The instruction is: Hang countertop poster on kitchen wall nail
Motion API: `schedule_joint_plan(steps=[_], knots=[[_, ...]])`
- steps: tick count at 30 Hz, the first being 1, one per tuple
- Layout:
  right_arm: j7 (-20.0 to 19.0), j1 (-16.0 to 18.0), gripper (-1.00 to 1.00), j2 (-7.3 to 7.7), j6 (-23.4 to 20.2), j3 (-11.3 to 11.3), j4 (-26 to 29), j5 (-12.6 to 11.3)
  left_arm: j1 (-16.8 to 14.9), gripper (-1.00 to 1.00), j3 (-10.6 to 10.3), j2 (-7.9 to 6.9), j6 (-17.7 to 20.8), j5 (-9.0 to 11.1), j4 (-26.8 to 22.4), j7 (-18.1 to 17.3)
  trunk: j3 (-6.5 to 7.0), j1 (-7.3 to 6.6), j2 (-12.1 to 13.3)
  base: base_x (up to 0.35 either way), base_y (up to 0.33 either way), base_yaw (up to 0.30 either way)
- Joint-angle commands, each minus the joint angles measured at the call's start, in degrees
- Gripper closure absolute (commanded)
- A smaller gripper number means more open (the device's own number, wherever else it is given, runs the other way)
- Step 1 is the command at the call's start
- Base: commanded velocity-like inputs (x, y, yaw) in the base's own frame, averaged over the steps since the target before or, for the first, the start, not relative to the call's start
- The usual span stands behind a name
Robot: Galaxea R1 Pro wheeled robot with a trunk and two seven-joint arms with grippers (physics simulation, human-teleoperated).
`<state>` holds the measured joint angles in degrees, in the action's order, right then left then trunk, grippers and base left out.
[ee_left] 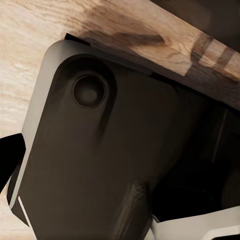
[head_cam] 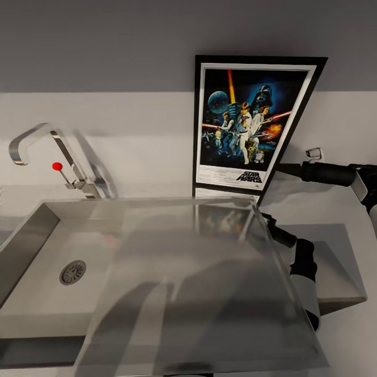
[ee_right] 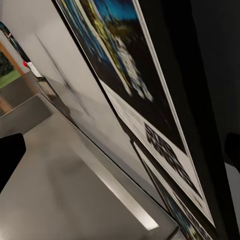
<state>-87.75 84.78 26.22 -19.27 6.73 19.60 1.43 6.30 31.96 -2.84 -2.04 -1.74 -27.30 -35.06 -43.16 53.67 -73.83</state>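
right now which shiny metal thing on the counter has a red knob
The tap beside the sink: a red knob sticks out from its stem. The sink and drainboard are plain steel.

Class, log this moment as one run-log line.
stage: reaching | black-framed Star Wars poster: upright on grey countertop, against wall | right gripper: beside poster edge, no grasp

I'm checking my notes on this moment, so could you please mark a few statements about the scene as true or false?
1. The poster stands upright against the wall behind the kitchen countertop. True.
2. The poster lies flat in the sink. False: it stands at the wall, right of the sink.
3. The tap has a red knob. True.
4. The right arm reaches toward the poster's right edge. True.
5. The tap stands right of the poster. False: it stands left.
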Motion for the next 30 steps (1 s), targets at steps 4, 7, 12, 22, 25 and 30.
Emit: schedule_joint_plan(steps=[4,7,12,22,25,30], knots=[[-0.23,0.03,-1.00,0.02,-0.62,0.21,0.00,0.15,-0.01,-1.00,0.21,0.03,-0.16,-0.20,-0.03,-0.27,-0.03,0.00,-0.02,0.000,0.000,0.005],[-0.23,0.03,-1.00,0.04,-0.62,0.21,0.00,0.11,0.01,-1.00,0.21,0.03,-0.16,-0.21,-0.03,-0.27,-0.03,0.00,-0.02,0.000,0.000,0.002],[-0.23,0.03,-1.00,0.06,-0.60,0.25,0.00,0.07,-0.02,-1.00,0.21,0.02,-0.16,-0.20,-0.03,-0.27,-0.03,0.00,-0.02,0.000,0.000,0.000],[-0.16,0.03,-1.00,0.06,-0.67,0.29,0.17,0.06,0.00,-1.00,0.21,0.02,-0.16,-0.21,-0.03,-0.27,-0.03,0.00,-0.02,0.000,0.000,0.000],[-0.12,0.03,-1.00,0.06,-0.72,0.28,0.63,0.06,0.00,-1.00,0.21,0.02,-0.16,-0.23,-0.03,-0.27,-0.03,0.00,-0.02,0.000,0.000,0.000],[0.04,0.03,-1.00,0.06,-0.82,0.29,1.18,0.12,0.01,-1.00,0.21,0.03,-0.16,-0.26,-0.03,-0.27,-0.03,0.00,-0.02,0.000,0.000,0.000]])
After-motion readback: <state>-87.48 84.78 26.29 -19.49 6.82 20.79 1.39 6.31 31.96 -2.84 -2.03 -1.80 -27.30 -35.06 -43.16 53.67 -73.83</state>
